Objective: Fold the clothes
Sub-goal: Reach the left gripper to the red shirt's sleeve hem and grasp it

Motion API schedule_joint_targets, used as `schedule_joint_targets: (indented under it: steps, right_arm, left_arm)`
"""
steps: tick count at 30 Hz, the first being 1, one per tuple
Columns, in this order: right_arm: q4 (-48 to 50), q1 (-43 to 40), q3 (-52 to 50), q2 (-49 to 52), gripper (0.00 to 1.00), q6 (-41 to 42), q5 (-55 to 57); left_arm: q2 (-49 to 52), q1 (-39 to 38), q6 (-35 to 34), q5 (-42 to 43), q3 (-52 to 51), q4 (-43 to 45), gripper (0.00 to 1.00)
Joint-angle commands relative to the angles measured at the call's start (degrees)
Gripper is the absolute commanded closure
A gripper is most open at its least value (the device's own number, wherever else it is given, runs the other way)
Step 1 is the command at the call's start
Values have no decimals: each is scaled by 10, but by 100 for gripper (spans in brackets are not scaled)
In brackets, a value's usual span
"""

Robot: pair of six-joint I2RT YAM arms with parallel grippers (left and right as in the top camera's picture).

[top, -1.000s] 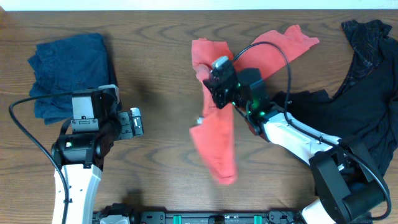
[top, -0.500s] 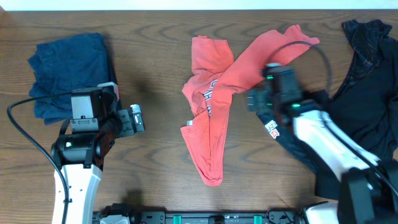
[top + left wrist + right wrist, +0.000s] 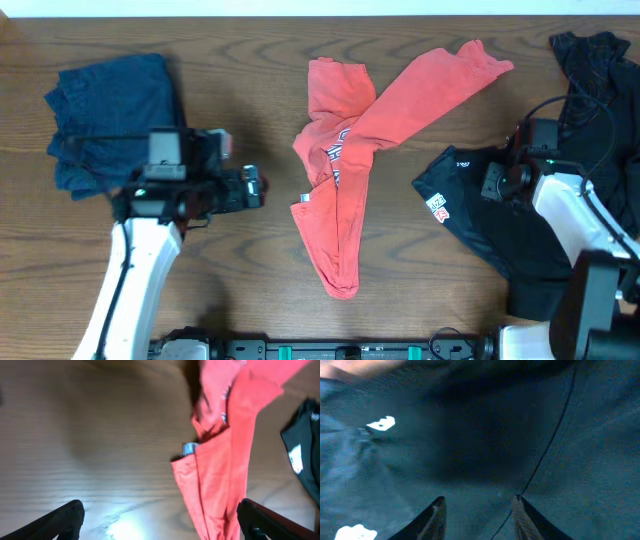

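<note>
The coral-red shirt [image 3: 345, 150] lies crumpled in the middle of the table, one sleeve stretched up to the right and a white-and-dark logo showing near its middle. It also shows in the left wrist view [image 3: 220, 470]. My left gripper [image 3: 252, 186] is open and empty, left of the shirt's lower part, with the shirt's edge between its fingertips [image 3: 160, 520] in the wrist view. My right gripper [image 3: 492, 183] is open over black clothes [image 3: 520, 215], fingers apart above dark fabric [image 3: 479, 510]. A navy-blue garment [image 3: 110, 115] lies at the far left.
More black clothes [image 3: 600, 110] are heaped at the right edge. A white label [image 3: 437, 207] shows on the black garment's left tip. Bare wooden table [image 3: 240, 80] lies between the navy garment and the red shirt.
My right gripper let go of the red shirt, which dropped flat, and moved right over the black clothes. My left gripper moved right toward the red shirt.
</note>
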Motion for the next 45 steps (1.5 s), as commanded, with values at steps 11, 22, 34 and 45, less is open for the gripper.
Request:
schedule_joint_targets:
  steps: [11,22,34,45]
  right_arm:
    - [-3,-172,-6,101,50,72,155]
    - [-5,-298,1,-2,39,122,48]
    - [53,-210,1,-125,30,4,-155]
    - [55,-184,1,-120,30,0,-154]
  left_arm:
    - [113,-141,-31,16,9,72,1]
    - [151,-204,-40,16,9,106,2]
    - [214,-227,-43,-18,9,155,1]
    - [274,-231,-78,-18,9,185,27]
